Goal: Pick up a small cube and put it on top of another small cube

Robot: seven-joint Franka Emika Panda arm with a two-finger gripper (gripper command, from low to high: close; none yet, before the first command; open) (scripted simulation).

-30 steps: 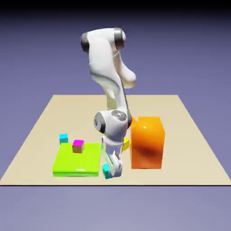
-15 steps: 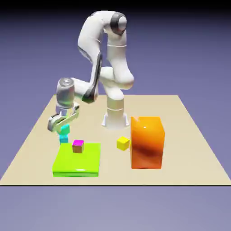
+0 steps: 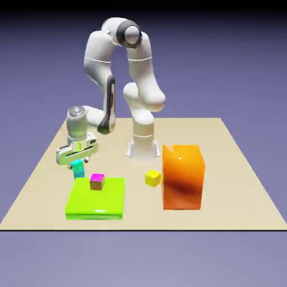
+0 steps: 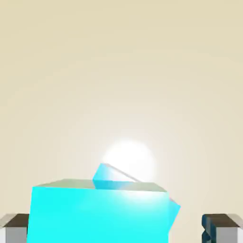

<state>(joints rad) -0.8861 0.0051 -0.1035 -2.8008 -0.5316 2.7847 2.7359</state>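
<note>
Two cyan cubes [image 3: 78, 168] stacked, upper one between parted fingers [image 4: 14, 225], grip uncertain.

On your tan table [image 3: 235, 168] sit a green slab [image 3: 95, 199], yellow cube [image 3: 152, 178], orange block [image 3: 183, 176], and a cyan cube [image 3: 79, 171] beside the slab's far corner.

I see bare surface [image 3: 50, 168] around my tool [image 3: 78, 162] except the green slab [image 3: 95, 199] and magenta-topped cube [image 3: 97, 181] just beside it.
</note>
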